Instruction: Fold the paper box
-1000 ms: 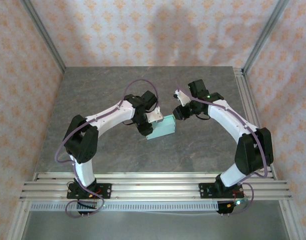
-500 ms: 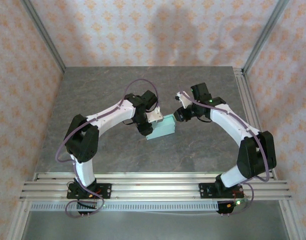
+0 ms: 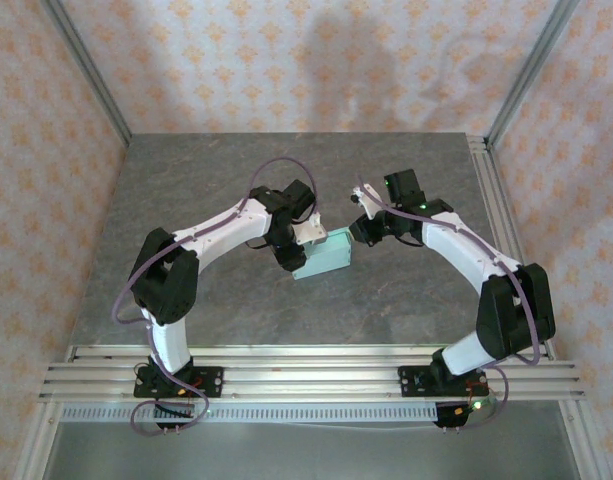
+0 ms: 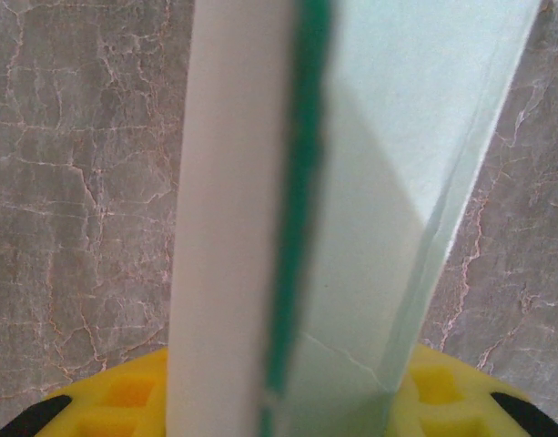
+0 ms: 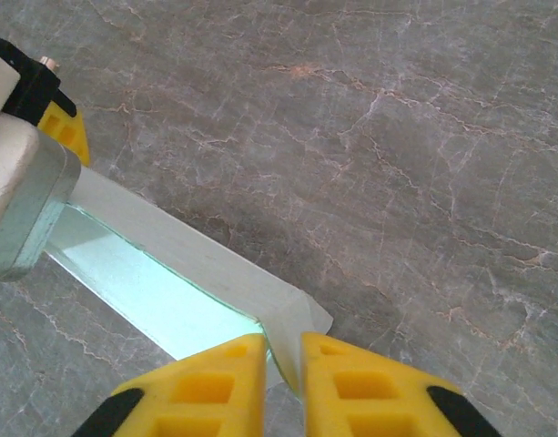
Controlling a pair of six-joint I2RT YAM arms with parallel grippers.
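The paper box (image 3: 323, 254) is pale mint-green card, held just above the table's middle. My left gripper (image 3: 294, 256) is shut on its left end. In the left wrist view the paper box (image 4: 370, 182) stands up between the yellow fingers (image 4: 442, 391), with one white panel and a dark green edge facing the camera. My right gripper (image 3: 358, 229) is at the box's right end. In the right wrist view its yellow fingers (image 5: 215, 382) are close together around a thin end flap (image 5: 297, 319) of the long box (image 5: 160, 273); my right gripper (image 5: 283, 364) is not yet shut on that flap.
The grey marble tabletop (image 3: 236, 180) is bare around the box. Aluminium rails (image 3: 306, 370) run along the near edge and an aluminium rail (image 3: 491, 200) down the right side. Patterned walls enclose the back and sides. The left gripper's body (image 5: 19, 182) sits at the box's left end.
The right gripper's jaws have narrowed around the box's end flap, and its wrist has shifted slightly. The left arm and the box have stayed put.
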